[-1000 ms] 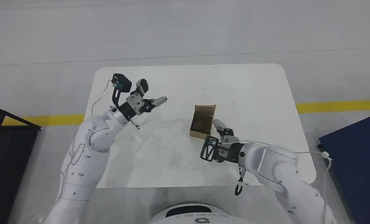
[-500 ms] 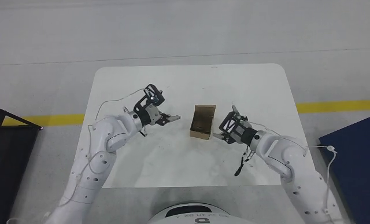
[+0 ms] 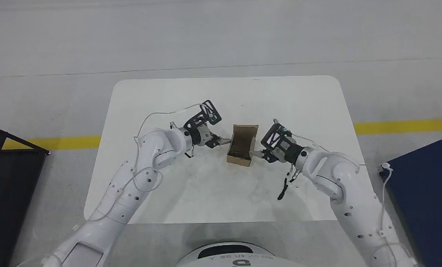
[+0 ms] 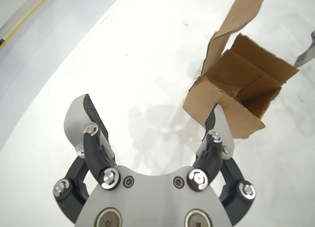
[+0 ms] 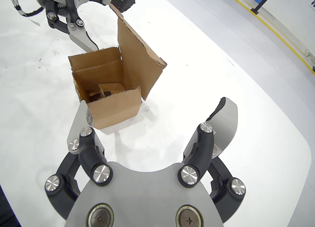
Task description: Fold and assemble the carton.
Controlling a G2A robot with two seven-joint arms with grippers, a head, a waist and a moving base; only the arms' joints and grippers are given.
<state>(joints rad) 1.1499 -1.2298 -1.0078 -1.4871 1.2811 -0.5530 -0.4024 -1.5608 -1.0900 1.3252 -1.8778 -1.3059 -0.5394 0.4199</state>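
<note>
Top view: since a second ago both arms have swung in on the carton, which keeps its spot mid-table. The left gripper and right gripper now flank it. Its longer side runs away from the robot.

Left wrist view: the left gripper is spread wide, one fingertip at the carton's near rim. The brown box stands mouth up, one tall flap raised.

Right wrist view: the right gripper gapes too, one finger by the carton's corner. Its bottom flaps are folded in and its edges are ragged.

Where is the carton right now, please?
In the top view, the carton stands near the middle of the table, between the left gripper and right gripper.
</note>
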